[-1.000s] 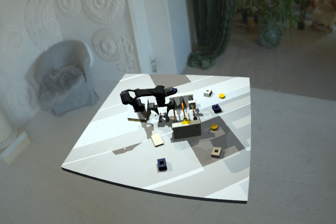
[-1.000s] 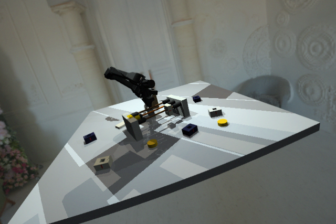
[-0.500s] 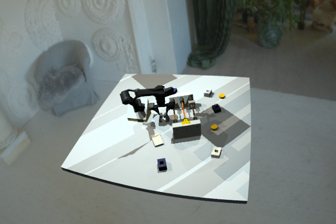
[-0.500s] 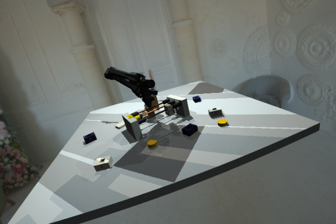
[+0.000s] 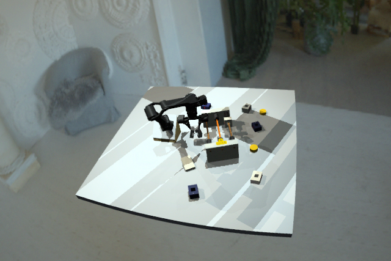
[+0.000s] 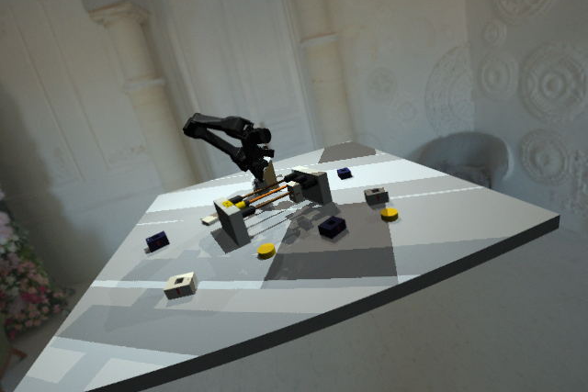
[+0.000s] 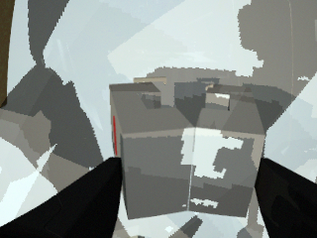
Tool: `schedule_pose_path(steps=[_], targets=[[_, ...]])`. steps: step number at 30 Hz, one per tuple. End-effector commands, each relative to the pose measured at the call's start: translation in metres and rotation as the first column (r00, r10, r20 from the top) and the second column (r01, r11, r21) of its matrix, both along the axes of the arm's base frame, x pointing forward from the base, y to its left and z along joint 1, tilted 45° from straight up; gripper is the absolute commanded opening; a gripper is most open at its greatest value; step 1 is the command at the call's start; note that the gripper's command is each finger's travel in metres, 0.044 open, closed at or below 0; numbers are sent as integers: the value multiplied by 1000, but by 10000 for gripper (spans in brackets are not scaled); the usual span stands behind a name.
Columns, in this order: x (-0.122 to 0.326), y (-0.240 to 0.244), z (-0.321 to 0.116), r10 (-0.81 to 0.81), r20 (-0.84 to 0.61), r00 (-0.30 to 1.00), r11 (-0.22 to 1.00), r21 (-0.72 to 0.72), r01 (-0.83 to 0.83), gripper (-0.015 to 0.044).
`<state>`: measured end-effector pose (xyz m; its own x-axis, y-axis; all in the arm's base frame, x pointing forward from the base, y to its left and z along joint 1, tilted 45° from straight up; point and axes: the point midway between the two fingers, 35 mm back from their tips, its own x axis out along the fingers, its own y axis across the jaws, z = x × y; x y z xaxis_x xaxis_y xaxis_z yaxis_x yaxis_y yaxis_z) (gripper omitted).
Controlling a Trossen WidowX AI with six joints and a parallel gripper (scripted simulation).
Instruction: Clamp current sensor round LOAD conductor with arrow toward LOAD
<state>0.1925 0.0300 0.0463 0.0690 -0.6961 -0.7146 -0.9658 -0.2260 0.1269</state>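
Note:
The sensor (image 7: 154, 171) is a grey block in two halves, side by side in the centre of the wrist view, with a red mark on its left side. My gripper (image 7: 190, 169) (image 5: 195, 133) is shut on it, one finger against each outer side. It is low, left of the conductor stand in the top view. The stand has a front block (image 5: 222, 153) (image 6: 231, 224) and a back block (image 5: 212, 118) (image 6: 322, 186), with three conductors between. The middle conductor (image 5: 218, 130) is bright orange and ends at a yellow tag (image 5: 220, 141) (image 6: 228, 203); its lettering is unreadable.
A small pale block (image 5: 228, 118) (image 6: 294, 192) sits at the right-hand conductor. Dark blue blocks (image 5: 193, 191) (image 6: 332, 226), a cream block (image 5: 256, 177) (image 6: 180, 285), a grey block (image 5: 246, 107) (image 6: 376, 196) and yellow discs (image 5: 253, 147) (image 6: 389, 214) lie around the stand.

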Motion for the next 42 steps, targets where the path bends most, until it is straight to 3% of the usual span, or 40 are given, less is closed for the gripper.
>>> schedule_pose_path(steps=[1,17,25,33,42], targets=[[1,16,14,-2,4,1000,1000,9,2,0],[-2,54,56,-7,8,1000,1000,-3,7,0],[9,56,55,-184,195,963,983,58,176,0],[24,57,54,-409,398,821,912,181,367,0],[41,57,55,-628,548,553,774,363,519,0]])
